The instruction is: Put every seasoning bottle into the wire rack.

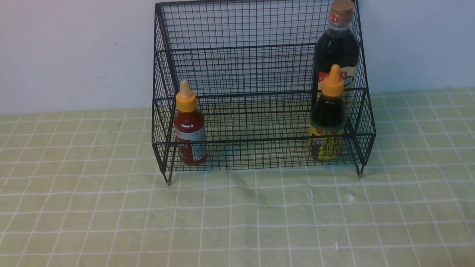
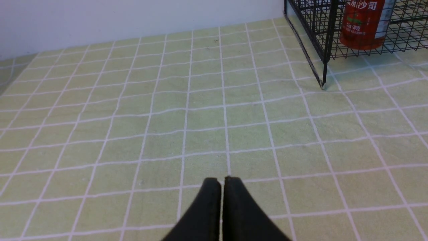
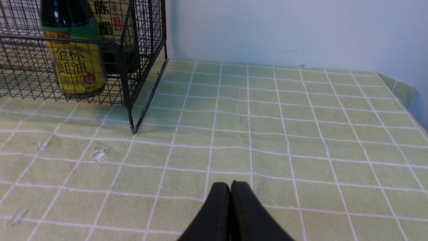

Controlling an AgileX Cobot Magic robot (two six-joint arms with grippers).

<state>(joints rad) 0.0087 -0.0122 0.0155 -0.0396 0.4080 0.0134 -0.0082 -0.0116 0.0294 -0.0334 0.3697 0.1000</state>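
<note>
The black wire rack [image 1: 258, 68] stands at the back of the table. A small red-sauce bottle [image 1: 189, 127] with an orange nozzle cap stands upright at the lower tier's left end. At the right end of that tier is a small dark bottle [image 1: 327, 117] with a yellow label. Behind it, on the same tier, rises a tall dark bottle [image 1: 337, 49] with a tan cap. My left gripper [image 2: 222, 179] is shut and empty over bare cloth, well short of the rack's left leg [image 2: 323, 83]. My right gripper [image 3: 230, 183] is shut and empty too, away from the rack's right corner [image 3: 132, 129].
A green checked cloth [image 1: 241, 221] covers the table. Small white scraps [image 3: 99, 154] lie on it in front of the rack's right side. A pale wall [image 1: 57, 53] runs close behind the rack. The cloth's right edge [image 3: 398, 87] shows in the right wrist view.
</note>
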